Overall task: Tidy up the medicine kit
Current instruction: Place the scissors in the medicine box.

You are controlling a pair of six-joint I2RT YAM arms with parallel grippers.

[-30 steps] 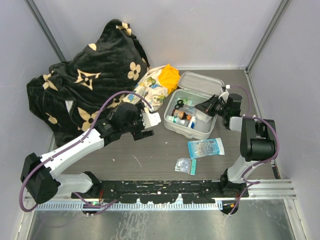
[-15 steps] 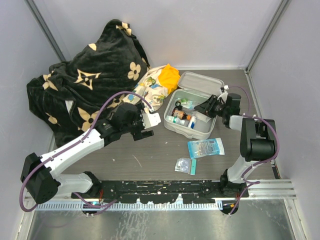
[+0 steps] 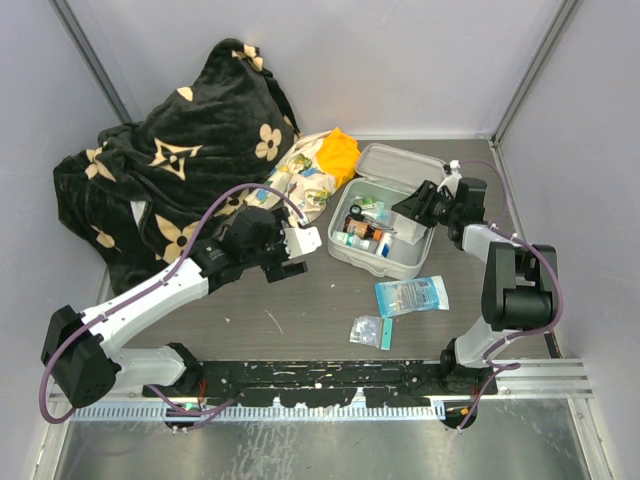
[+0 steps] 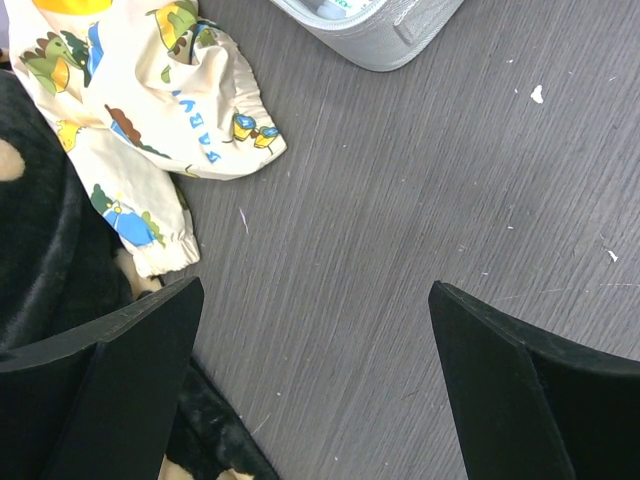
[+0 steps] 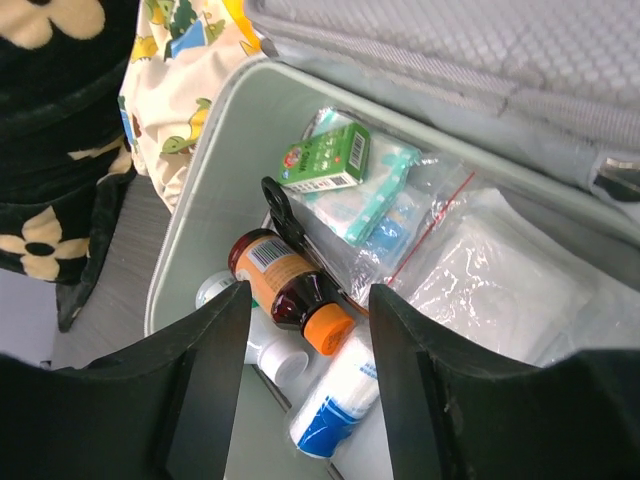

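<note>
1. Tabletop (image 3: pixel 300 300): dark grey with a fine wood grain and a few pale flecks.
2. Medicine kit (image 3: pixel 385 262): a pale grey, rounded-square zip case. It stands on the tabletop right of centre, toward the far side. The lid is hinged back, and its lining has a diamond-weave texture.
3. Kit contents, seen from the right wrist: a small green box (image 5: pixel 325 160), a brown bottle with an orange cap (image 5: pixel 290 285), a white bottle with a blue label (image 5: pixel 335 400) and crinkled clear bags (image 5: pixel 500 280). A black item (image 5: pixel 283 215) lies among them; I cannot tell what it is.
4. Outside the kit: a blue-and-clear packet (image 3: pixel 411 295) and a smaller packet (image 3: pixel 368 330) lie flat near the kit's front wall.
5. Left of the kit: a cream printed cloth (image 4: pixel 150 110) with an orange piece (image 3: pixel 337 155), gathered and wrinkled. Beyond it, a black plush blanket (image 3: pixel 170 150) with beige flower shapes is heaped up.
6. Left fingers (image 4: pixel 120 390): spread wide over bare tabletop, holding nothing.
7. Right fingers (image 5: pixel 210 390): partly apart above the kit's interior, gripping nothing.
8. Limits: the kit floor is largely covered by its contents, and labels are too small to read.
</note>
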